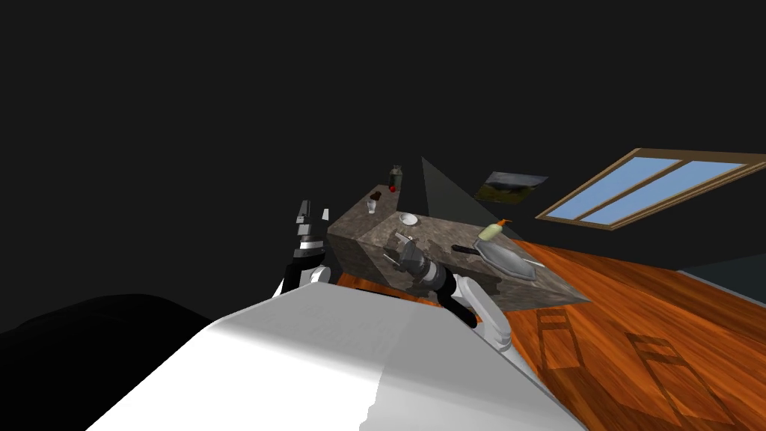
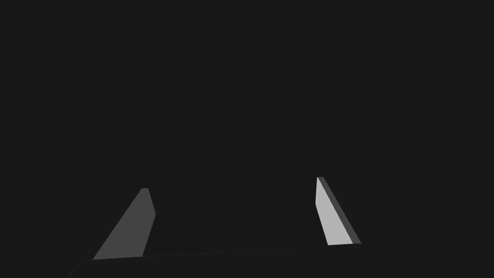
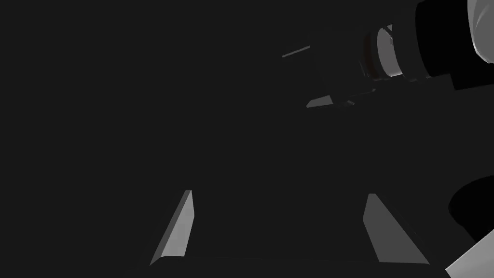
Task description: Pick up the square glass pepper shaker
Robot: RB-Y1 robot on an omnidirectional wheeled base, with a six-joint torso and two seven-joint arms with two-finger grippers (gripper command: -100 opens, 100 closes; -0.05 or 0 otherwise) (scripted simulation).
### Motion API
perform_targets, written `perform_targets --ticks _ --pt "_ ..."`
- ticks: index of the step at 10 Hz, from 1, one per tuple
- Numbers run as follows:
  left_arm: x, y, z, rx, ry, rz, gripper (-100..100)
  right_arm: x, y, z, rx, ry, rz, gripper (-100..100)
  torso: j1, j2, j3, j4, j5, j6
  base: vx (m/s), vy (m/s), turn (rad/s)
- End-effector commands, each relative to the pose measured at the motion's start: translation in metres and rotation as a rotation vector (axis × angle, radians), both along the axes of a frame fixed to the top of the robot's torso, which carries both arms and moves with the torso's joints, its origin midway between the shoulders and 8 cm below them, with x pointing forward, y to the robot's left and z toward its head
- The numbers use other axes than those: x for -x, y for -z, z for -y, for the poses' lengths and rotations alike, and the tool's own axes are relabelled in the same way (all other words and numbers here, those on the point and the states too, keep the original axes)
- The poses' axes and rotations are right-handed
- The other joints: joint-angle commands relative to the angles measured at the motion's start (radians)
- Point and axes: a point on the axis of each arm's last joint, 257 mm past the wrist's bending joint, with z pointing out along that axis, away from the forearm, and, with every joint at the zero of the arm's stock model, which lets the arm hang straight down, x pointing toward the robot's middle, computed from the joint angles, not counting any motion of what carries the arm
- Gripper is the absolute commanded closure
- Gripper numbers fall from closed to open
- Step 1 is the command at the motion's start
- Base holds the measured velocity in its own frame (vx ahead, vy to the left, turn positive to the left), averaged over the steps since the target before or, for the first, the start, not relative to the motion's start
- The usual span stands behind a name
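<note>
Up at the middle of the head view, the glass shaker [image 1: 372, 204] stood on the upper-left end of the stone counter [image 1: 437, 228], up and left of a small white bowl [image 1: 408, 218]. Right gripper [image 1: 395, 248] hovered at the counter's near edge, fingers apart; left gripper [image 1: 314, 212] hung left of the counter, fingers spread too
</note>
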Motion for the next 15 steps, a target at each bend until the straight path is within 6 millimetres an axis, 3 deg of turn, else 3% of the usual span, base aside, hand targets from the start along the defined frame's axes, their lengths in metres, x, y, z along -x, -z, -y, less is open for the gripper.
perform_targets --ticks 1,5,7,8,10,11,13,15 --pt "0.0 0.0 0.0 0.0 0.0 0.0 0 0.002 0.008 -0.002 0.04 -0.001 0.02 -100 0.0 0.0 0.0 0.0 0.0 0.0 0.004 0.031 -0.005" --pt "0.0 0.0 0.0 0.0 0.0 0.0 0 0.017 0.046 -0.009 0.239 -0.072 0.107 -100 -0.002 0.0 0.0 0.0 0.0 0.0 0.006 0.047 0.037" --pt "0.0 0.0 0.0 0.0 0.0 0.0 0 0.016 0.056 -0.008 0.288 -0.066 0.131 -100 -0.001 0.0 0.0 0.0 0.0 0.0 0.01 0.041 0.014" --pt "0.0 0.0 0.0 0.0 0.0 0.0 0 0.023 0.072 -0.007 0.365 -0.106 0.161 -100 -0.002 0.0 0.0 0.0 0.0 0.0 0.006 0.056 0.078" --pt "0.0 0.0 0.0 0.0 0.0 0.0 0 0.021 0.082 -0.005 0.41 -0.1 0.185 -100 -0.001 0.0 0.0 0.0 0.0 0.0 0.01 0.04 0.008" --pt "0.0 0.0 0.0 0.0 0.0 0.0 0 0.027 0.097 -0.002 0.484 -0.139 0.213 -100 -0.002 0.0 0.0 0.0 0.0 0.0 0.012 0.052 0.062" --pt "0.0 0.0 0.0 0.0 0.0 0.0 0 0.025 0.107 0.001 0.53 -0.134 0.237 -100 -0.001 0.0 0.0 0.0 0.0 0.0 0.01 0.034 0.017" --pt "0.0 0.0 0.0 0.0 0.0 0.0 0 0.028 0.129 0.01 0.635 -0.17 0.279 -100 -0.001 -0.001 0.0 0.0 0.0 0.0 0.015 0.043 0.05"
